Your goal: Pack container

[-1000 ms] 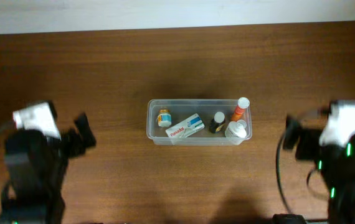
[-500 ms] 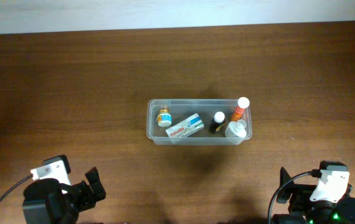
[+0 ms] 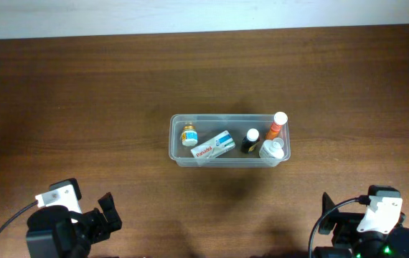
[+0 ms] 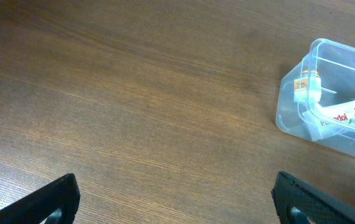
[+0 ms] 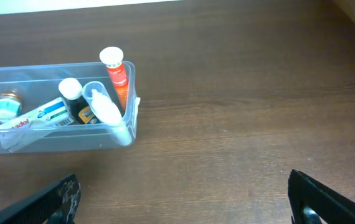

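Dark brown wood grain covers the whole table (image 3: 118, 93), with a pale strip of wall (image 3: 190, 14) along its far edge in the overhead view. The container (image 3: 172, 147) sits at the middle of the table, its long side running left to right, and all the small items lie inside it.

At its left end stands a jar (image 3: 189, 135) with a blue and white label. Beside that, a white box (image 3: 214, 145) with red lettering and a blue patch lies tilted across the middle. Right of the box is a dark bottle (image 3: 250, 141) with a white cap. At the right end an orange bottle (image 3: 275, 130) leans against the far corner, its white cap poking above the rim, and a white bottle (image 3: 270, 150) lies tilted in the near corner, just beside the dark one.

The left gripper (image 4: 176, 198) is at the near left corner of the table, well apart from the container. In its wrist view its two black fingers show only at the bottom corners, spread wide, with bare wood between them and nothing held. The container's left end with the jar and box sits at the right edge of that view.

The right gripper (image 5: 187, 200) is at the near right corner, also well apart from the container. Its fingers are likewise spread wide and empty, over bare wood. In its view the container lies up and to the left, with the white bottle nearest.
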`<state>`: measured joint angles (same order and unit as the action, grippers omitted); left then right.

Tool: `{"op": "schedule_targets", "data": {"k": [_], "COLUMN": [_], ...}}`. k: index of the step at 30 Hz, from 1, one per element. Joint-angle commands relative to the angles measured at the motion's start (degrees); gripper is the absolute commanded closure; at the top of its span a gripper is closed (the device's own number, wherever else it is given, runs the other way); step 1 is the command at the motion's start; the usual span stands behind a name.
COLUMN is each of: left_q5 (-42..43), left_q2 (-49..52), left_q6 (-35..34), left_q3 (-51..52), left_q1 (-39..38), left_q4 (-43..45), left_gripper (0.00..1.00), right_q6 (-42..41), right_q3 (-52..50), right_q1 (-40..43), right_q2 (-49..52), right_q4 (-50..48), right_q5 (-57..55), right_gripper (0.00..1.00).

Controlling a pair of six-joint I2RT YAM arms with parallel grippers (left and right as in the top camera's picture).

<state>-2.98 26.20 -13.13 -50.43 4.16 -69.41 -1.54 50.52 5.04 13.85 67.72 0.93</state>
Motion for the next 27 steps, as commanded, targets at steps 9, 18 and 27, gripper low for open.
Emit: {"op": "schedule_targets", "data": {"k": [9, 18, 27], "left_q5": [0.63, 0.63, 0.63], "left_q2": [-0.13, -0.13, -0.13], "left_q6": [-0.79, -0.79, -0.79], "left_q3": [0.44, 0.44, 0.44], "left_q1": [0.24, 0.24, 0.24], "left_q4": [0.11, 0.11, 0.11], "left_gripper": [0.01, 0.01, 0.01], "right_q6": [9.99, 10.84, 12.68], "right_q3": [-23.65, -50.07, -50.21], "right_q1": [-0.22, -0.61, -1.38], "right_q2": [-13.51, -13.64, -13.49], "right_q4": [-28.92, -70.03, -64.61], "right_q5": [8.26, 13.79, 13.49], "right_gripper": [0.02, 0.02, 0.02]}}
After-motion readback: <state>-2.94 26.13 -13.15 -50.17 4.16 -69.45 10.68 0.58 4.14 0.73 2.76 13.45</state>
